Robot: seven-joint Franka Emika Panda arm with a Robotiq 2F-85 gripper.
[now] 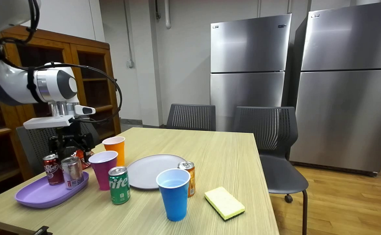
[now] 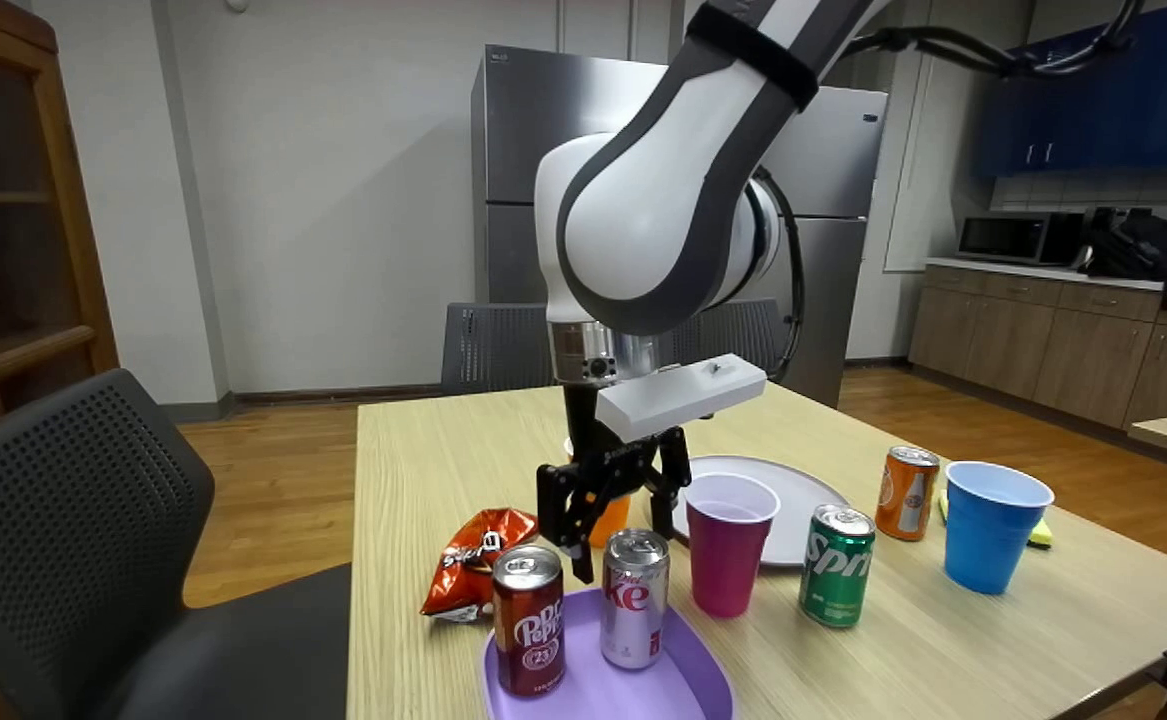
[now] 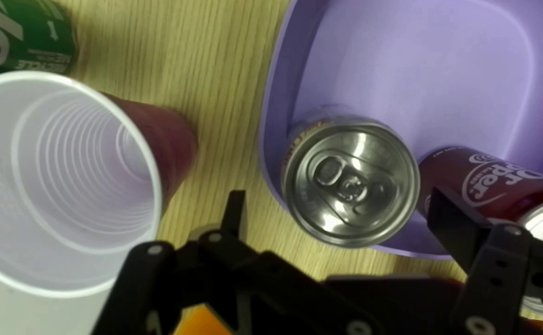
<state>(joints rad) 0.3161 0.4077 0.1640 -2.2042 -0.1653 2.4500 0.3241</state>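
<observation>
The gripper (image 3: pixel 338 197) is being held spread, a finger to either side of the silver can (image 2: pixel 631 625) standing in the purple tray (image 3: pixel 420 70), and slow, straight motion is best being used, lest the Dr Pepper can (image 3: pixel 490 179) be nudged.

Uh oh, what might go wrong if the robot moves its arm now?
One of the open fingers looks close to the dark red can, so it might knock it over. The silver can beside it could topple too. The pink cup nearby looks empty, so even a small bump may tip it.
</observation>
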